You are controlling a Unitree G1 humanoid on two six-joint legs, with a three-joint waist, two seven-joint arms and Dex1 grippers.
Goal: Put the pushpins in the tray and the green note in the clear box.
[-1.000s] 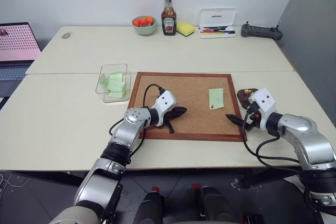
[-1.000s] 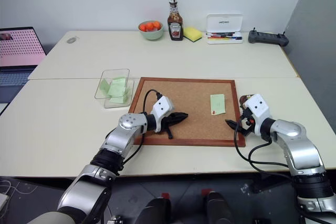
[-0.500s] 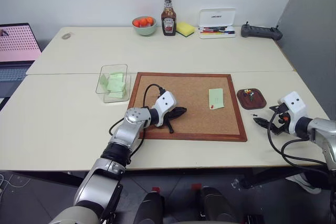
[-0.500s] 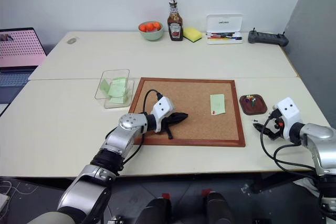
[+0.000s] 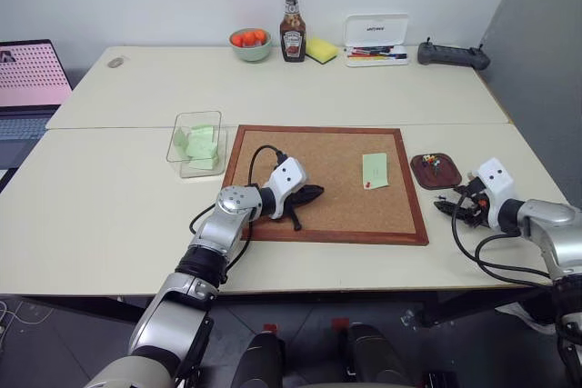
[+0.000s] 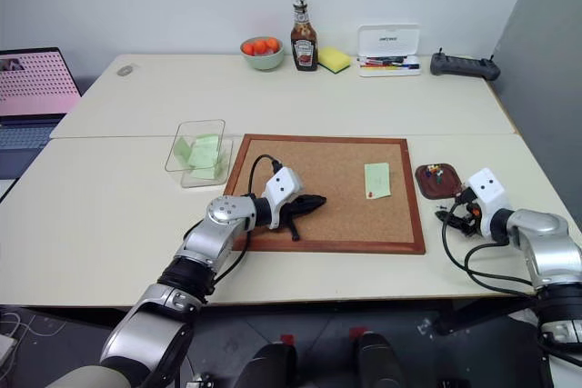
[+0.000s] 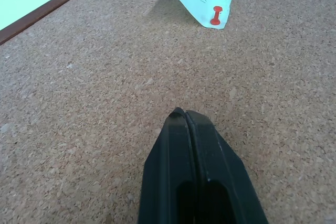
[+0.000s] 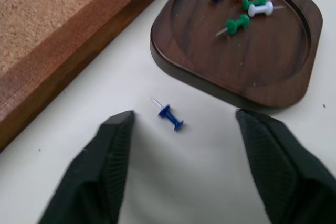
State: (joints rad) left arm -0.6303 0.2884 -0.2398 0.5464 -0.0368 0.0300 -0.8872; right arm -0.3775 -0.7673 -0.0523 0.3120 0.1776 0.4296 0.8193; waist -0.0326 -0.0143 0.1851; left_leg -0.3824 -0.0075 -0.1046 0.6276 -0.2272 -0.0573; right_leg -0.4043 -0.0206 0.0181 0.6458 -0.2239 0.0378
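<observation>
Right gripper (image 8: 178,124) left the corkboard (image 5: 327,184) for table beside tray (image 5: 435,171).

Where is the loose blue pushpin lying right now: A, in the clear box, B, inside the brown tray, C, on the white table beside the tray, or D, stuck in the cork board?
C: the right wrist view shows the blue pushpin lying on the bare table, apart from the tray, between the right gripper's spread fingers.

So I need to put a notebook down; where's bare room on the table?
Bare tabletop lies between the cork board and the ketchup bottle, and left of the clear box. It's crowded around the tray, beside the right gripper.
</observation>
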